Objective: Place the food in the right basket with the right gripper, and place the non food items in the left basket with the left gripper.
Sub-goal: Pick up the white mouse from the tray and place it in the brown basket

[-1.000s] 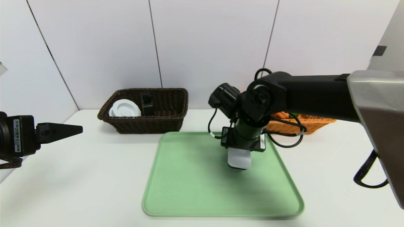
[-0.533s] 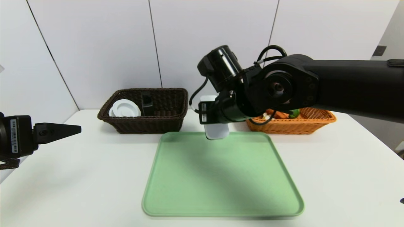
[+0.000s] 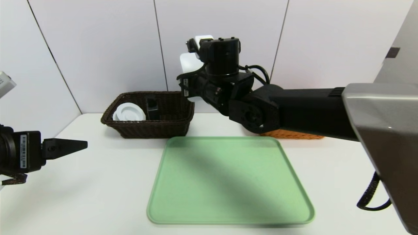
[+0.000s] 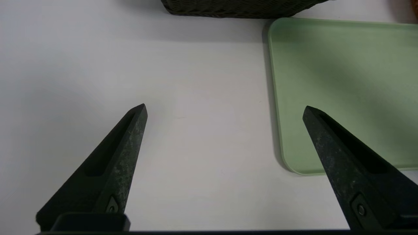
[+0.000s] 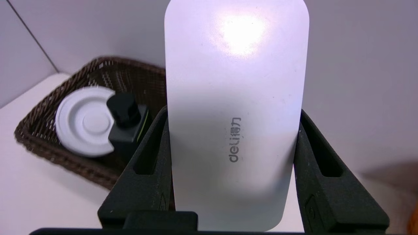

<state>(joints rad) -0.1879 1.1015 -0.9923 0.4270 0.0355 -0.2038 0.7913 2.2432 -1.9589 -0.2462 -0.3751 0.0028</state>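
Flat white rounded box [image 5: 233, 124]: clamped between both fingers of the right gripper [image 5: 233, 143], raised above the table beside the dark brown basket [image 3: 148, 114], which contains the white ribbed disc [image 3: 130, 112] and dark bottle [image 3: 152, 107]. Left gripper [image 4: 225, 111]: fully spread, empty, over the table beside the green tray [image 3: 228, 182].
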